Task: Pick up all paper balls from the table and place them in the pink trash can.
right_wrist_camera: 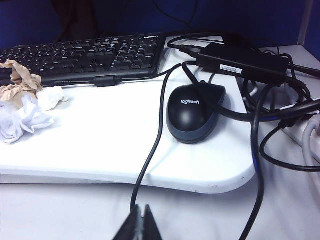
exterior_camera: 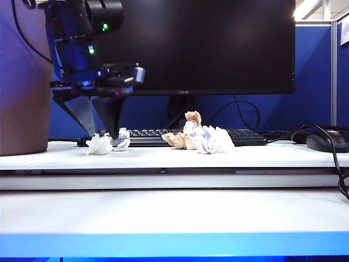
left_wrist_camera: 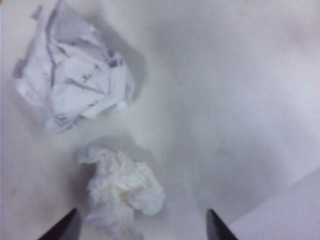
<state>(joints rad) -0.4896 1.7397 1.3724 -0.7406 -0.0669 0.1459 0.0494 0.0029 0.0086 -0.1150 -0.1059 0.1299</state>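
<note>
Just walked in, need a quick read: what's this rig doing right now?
The left gripper is low over the white table with its jaws spread around a small white crumpled paper ball, a grey-printed white wad beside it. Nothing is held. More tan and white wads lie by the black keyboard. The right gripper is shut, parked away. The pink trash can stands at left.
</note>
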